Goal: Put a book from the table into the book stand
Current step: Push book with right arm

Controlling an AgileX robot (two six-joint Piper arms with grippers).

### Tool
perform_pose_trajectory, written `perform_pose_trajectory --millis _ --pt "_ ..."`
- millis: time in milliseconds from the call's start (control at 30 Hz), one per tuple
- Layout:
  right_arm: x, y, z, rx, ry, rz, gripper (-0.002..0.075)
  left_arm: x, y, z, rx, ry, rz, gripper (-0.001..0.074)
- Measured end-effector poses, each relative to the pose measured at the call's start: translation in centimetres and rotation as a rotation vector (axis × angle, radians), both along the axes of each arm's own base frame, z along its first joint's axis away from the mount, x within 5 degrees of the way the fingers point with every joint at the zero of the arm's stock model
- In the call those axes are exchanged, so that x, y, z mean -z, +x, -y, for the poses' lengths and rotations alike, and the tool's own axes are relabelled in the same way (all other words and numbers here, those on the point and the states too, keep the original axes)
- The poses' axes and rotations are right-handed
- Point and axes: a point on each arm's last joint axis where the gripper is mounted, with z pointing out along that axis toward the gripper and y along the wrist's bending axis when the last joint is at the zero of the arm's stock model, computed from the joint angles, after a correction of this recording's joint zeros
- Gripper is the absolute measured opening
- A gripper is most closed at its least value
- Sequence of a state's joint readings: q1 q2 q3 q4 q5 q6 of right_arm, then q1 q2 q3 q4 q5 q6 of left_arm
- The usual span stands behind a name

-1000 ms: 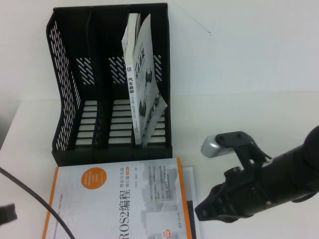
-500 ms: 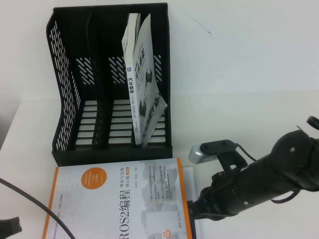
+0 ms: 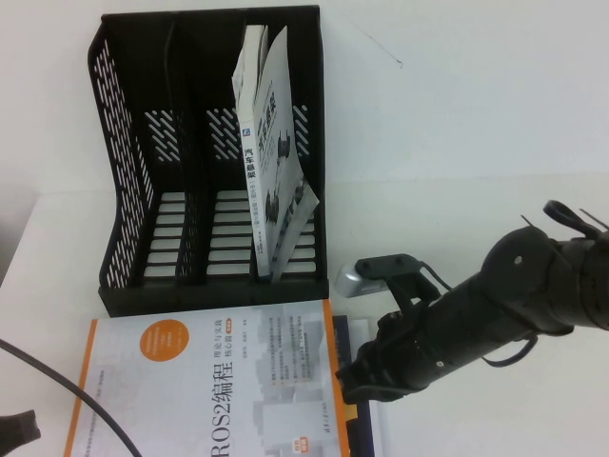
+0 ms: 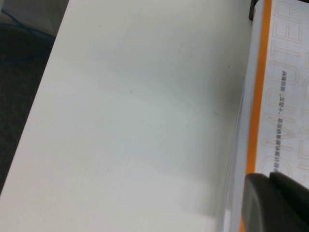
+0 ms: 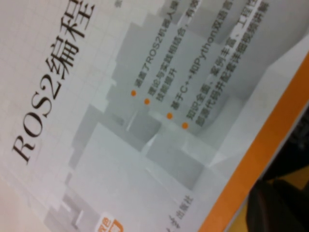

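Observation:
The white ROS2 book (image 3: 209, 390) with orange edge strips lies flat on the white table (image 3: 457, 143) in front of the black book stand (image 3: 124, 190). My right gripper (image 3: 354, 381) is low at the book's right orange edge and touches it. The right wrist view shows the cover (image 5: 120, 121) close up, with the gripper (image 5: 277, 208) dark just past the orange strip. My left gripper (image 3: 14, 433) is at the near left corner, left of the book. It shows in the left wrist view (image 4: 275, 203) over the book's orange left edge (image 4: 256, 96).
A grey-white book with car pictures (image 3: 271, 162) leans in the stand's right slot; the other two slots hold nothing. Another book's edge (image 3: 366, 343) shows under the ROS2 book on the right. A black cable (image 3: 67, 381) crosses the near left.
My right arm has moved left and down to the book's right edge. The ROS2 book has slid a little to the left. The left gripper has moved down.

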State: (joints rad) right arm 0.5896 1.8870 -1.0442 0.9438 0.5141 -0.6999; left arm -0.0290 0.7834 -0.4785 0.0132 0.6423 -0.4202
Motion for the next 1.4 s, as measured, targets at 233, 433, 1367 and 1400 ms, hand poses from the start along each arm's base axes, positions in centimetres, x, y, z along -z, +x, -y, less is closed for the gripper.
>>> perform_pose_trajectory --millis 233,433,1367,1400 --pt "0.2 -0.1 -1.6 -0.031 0.019 -0.017 0.0004 -0.4 0.1 0.0 0.000 0.004 0.006 -0.0002" --pt "0.0 0.0 -2.8 -0.055 0.029 0.000 0.0004 -3.9 0.8 0.0 -0.003 0.003 0.077 -0.0002" --pt "-3.2 -0.3 -2.3 -0.070 0.003 0.041 0.0004 -2.4 8.4 -6.6 0.029 -0.287 -0.063 -0.0002" --pt "-4.0 -0.4 -2.3 -0.074 0.016 0.052 0.0004 -1.9 8.7 -7.0 0.028 -0.308 -0.073 -0.0002"
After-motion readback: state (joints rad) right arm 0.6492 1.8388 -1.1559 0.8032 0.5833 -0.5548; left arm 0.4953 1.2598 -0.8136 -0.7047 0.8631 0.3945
